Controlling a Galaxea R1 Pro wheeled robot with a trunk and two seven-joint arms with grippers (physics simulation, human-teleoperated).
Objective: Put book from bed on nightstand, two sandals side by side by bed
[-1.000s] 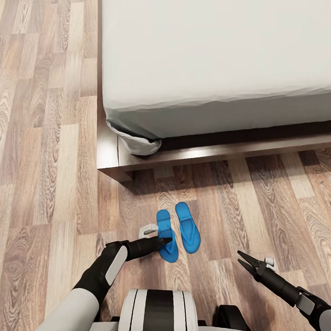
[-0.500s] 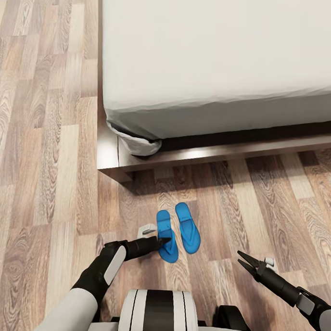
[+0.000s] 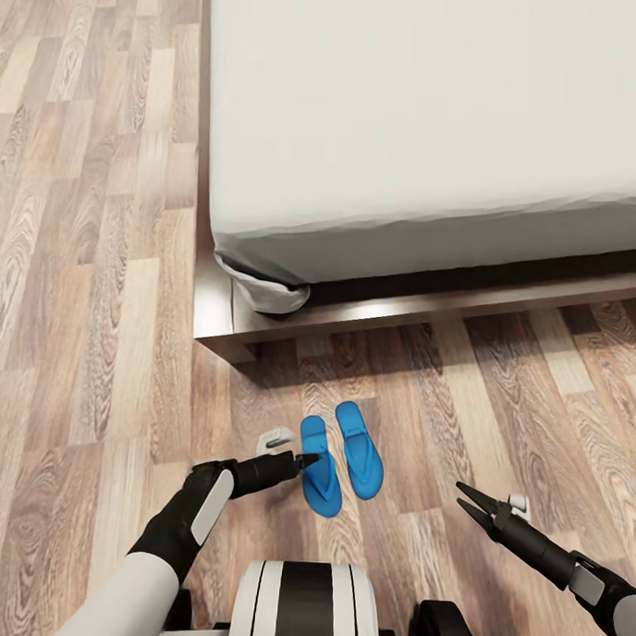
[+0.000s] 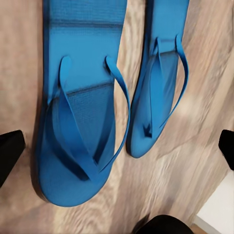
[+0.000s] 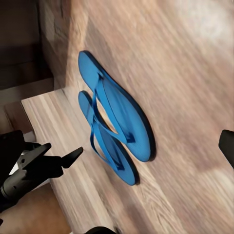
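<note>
Your left gripper (image 3: 308, 459), fingers apart, hangs over the left sandal (image 3: 320, 464) of the blue pair lying side by side near the bed's (image 3: 262, 320) corner. Lift carelessly and you may knock it crooked. The right gripper (image 3: 465, 503) is spread too.

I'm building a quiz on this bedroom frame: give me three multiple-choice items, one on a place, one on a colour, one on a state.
1. Where do the two sandals lie?
A. on the mattress
B. on the floor by the bed frame
C. under the bed

2. What colour are they?
A. red
B. black
C. blue

3. How is the right gripper?
A. open, holding nothing
B. shut on a sandal
C. shut on a book

Key: 1 B, they sit side by side on the wood floor near the bed corner; 2 C, both are bright blue; 3 A, its fingers are spread with nothing between them.
</note>
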